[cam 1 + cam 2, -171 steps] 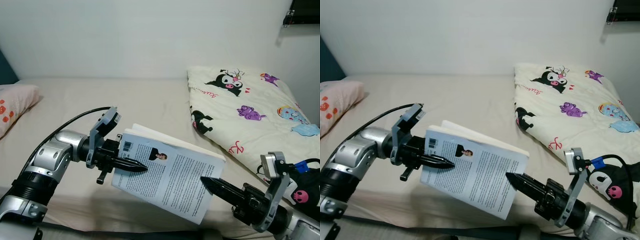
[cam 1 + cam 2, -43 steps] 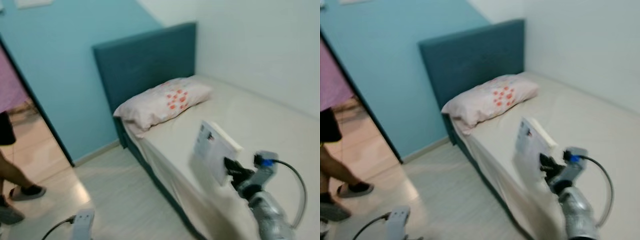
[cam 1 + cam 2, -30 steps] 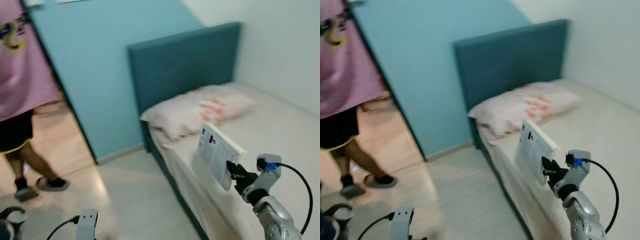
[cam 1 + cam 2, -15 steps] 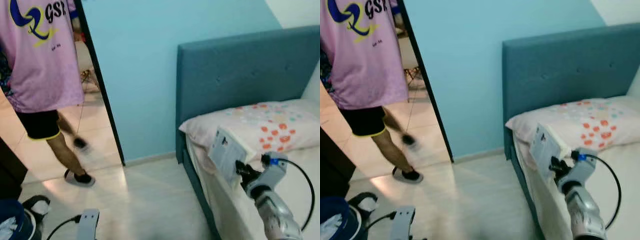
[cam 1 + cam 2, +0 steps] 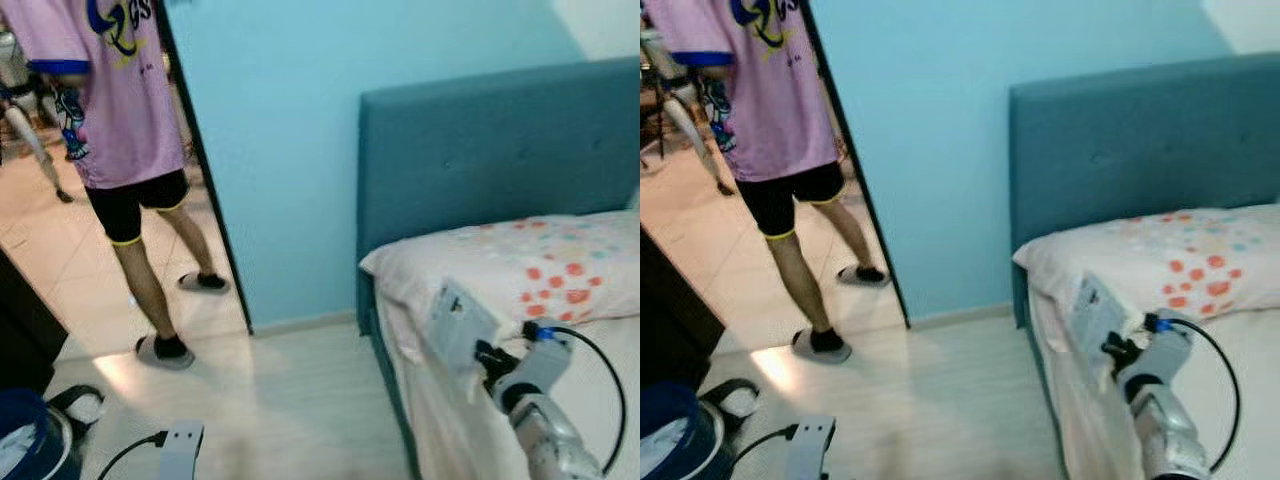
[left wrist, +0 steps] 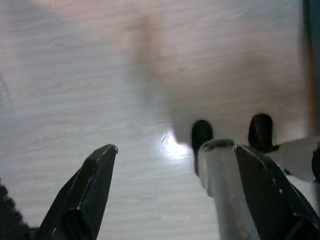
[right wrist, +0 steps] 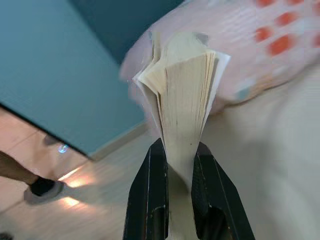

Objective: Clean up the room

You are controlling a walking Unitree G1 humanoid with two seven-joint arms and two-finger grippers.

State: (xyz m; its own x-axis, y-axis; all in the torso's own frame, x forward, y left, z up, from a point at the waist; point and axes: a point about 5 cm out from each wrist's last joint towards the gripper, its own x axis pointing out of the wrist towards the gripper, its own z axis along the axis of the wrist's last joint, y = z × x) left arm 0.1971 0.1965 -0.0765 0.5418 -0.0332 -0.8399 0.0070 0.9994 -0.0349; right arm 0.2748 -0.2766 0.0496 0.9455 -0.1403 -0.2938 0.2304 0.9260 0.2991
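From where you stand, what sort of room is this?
Most likely a bedroom: a bed with a teal padded headboard, a white pillow with orange spots, and an open doorway where a person stands.

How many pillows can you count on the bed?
1. The pillow lies at the head of the bed, against the headboard, behind the book held in the right gripper. Others may lie past the picture's right edge.
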